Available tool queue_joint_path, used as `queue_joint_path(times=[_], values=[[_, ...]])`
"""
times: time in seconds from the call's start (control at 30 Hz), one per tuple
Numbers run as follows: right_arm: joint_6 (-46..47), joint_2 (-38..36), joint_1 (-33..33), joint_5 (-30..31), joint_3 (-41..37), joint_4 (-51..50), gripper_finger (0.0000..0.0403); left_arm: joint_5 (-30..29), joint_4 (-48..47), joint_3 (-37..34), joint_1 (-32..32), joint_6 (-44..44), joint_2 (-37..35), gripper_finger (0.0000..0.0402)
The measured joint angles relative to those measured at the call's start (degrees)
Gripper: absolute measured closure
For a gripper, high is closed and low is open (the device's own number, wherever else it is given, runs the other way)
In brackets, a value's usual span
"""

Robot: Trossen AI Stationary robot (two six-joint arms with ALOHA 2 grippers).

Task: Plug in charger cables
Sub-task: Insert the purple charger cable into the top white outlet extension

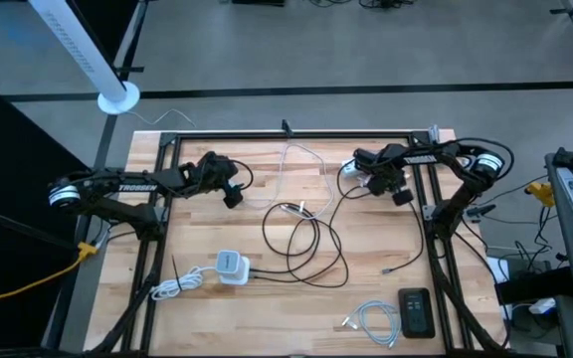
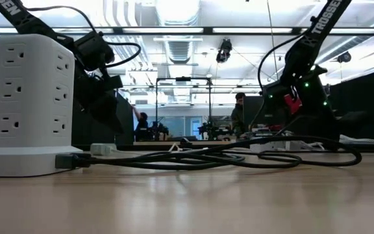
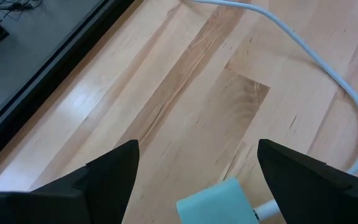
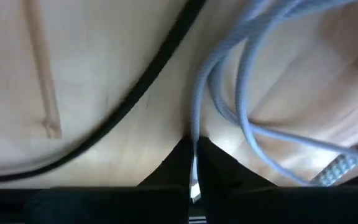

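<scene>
The surface (image 1: 267,298) is pale wood planking with visible grain and a smooth, faintly glossy finish. The long black cable (image 1: 318,261) looks like matt rubber; the white cable (image 4: 229,81) looks braided. The power strip (image 2: 31,97) is smooth white plastic.

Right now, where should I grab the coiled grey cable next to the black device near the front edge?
Probably from straight above, at the plug ends. They stick out of the coiled grey cable on the side away from the black device, clear of the loose, flat loops.
</scene>
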Motion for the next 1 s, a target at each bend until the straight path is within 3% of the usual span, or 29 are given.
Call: queue_joint_path(times=[0.07,0.2,0.33,0.43,0.53,0.7,0.87,1.0], values=[[4.55,-0.63,1.17,-0.84,1.37,-2.3,0.0401,-0.02,-0.01,0.0,-0.01,0.0,0.0,0.0088],[11.83,-5.68,3.84,-8.58,6.14,-9.32,0.0402,0.35,-0.23,0.0,-0.02,0.0,0.0,0.0088],[19.85,-13.79,4.01,-20.86,10.47,-10.72,0.0402,4.72,1.35,0.0,-0.07,-0.2,-0.02,0.0088],[24.54,-20.43,3.0,-29.01,12.4,-5.03,0.0403,11.86,9.25,0.0,-0.26,-0.25,0.45,0.0088],[29.05,-25.51,2.54,-34.92,12.44,3.96,0.0403,23.04,20.62,0.0,-0.66,-0.33,1.82,0.0088],[34.42,-30.01,2.55,-43.89,11.45,19.89,0.0403,38.95,41.07,0.15,-2.24,-1.45,6.63,0.0088],[36.57,-29.49,2.79,-52.07,11.22,30.52,0.0403,40.67,50.02,2.78,-3.62,-1.51,12.86,0.0088],[38.84,-27.53,4.1,-58.17,11.11,37.02,0.0403,40.39,51.49,7.64,-3.91,-1.46,18.99,0.0088]])
